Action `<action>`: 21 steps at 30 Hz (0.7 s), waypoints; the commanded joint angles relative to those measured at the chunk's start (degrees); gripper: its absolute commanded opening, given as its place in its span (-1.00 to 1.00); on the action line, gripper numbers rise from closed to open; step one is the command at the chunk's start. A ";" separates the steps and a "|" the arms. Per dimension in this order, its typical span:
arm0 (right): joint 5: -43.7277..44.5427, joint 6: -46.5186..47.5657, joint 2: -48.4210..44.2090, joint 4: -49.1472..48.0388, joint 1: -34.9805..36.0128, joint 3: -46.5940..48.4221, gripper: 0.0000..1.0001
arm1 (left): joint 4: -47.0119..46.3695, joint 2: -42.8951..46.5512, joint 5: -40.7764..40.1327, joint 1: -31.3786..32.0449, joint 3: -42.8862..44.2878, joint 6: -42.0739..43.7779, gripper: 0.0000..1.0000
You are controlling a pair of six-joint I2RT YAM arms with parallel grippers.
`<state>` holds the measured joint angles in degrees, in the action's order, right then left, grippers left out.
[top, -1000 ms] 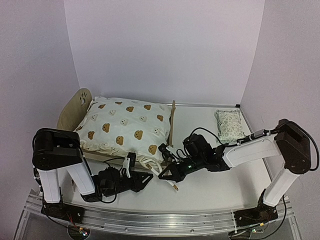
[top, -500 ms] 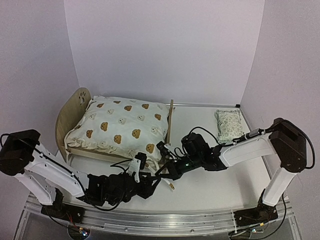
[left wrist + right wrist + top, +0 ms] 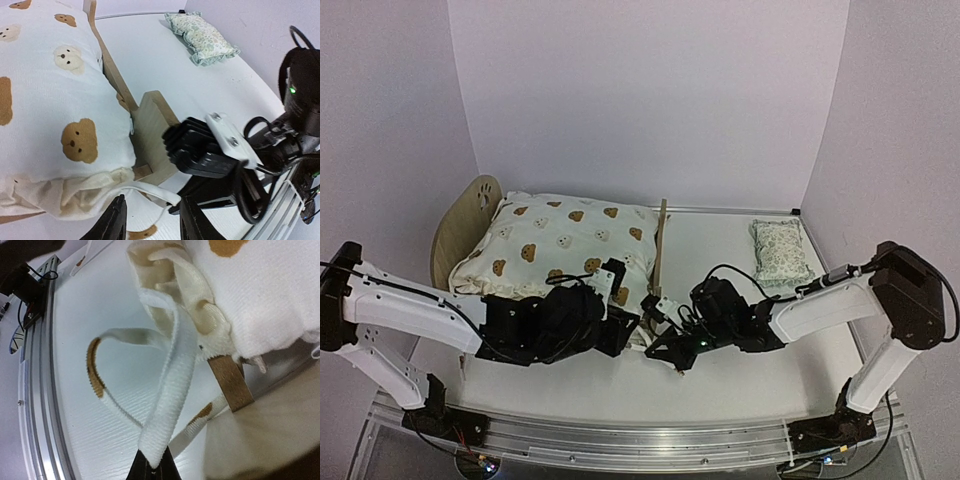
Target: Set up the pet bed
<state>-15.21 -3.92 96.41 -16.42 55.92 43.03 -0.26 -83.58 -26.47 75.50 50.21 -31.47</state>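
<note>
Backdrop: pale lilac walls are closing in the white table [image 3: 740,385] on three sides.
Pet bed: the plywood pet bed [image 3: 450,245] is standing on the left half of the table, its rounded headboard [image 3: 480,195] facing the left wall and its low footboard [image 3: 660,250] pointing toward the middle.
Quilt: the cream bear-print quilt [image 3: 560,245] is lying over the bed, with its near right corner spilling past the footboard.
Pillow: the small green-patterned pillow [image 3: 778,250] is lying at the back right of the table, well apart from the bed.
Left gripper: the left gripper [image 3: 152,207] is hovering well above the table by the near corner of the footboard, its fingers standing apart and clamping nothing.
Right gripper: the right gripper [image 3: 151,469] is pinching a white ribbed strip of the quilt's edge between closed fingertips, just beside a wooden leg of the bed.
</note>
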 commanded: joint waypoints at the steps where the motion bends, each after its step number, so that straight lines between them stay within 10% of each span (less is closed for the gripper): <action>1: 3.73 5.24 -0.68 7.55 2.27 -2.48 -1.00 | 6.68 -4.02 4.96 -1.71 6.05 4.41 -0.28; 21: 7.22 10.49 -6.95 0.60 8.07 -6.36 -1.00 | 1.62 -10.29 12.99 -4.43 5.02 6.92 -0.28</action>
<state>-8.33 5.62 90.83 -15.25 63.48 36.62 5.44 -93.10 -17.90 71.29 54.73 -26.62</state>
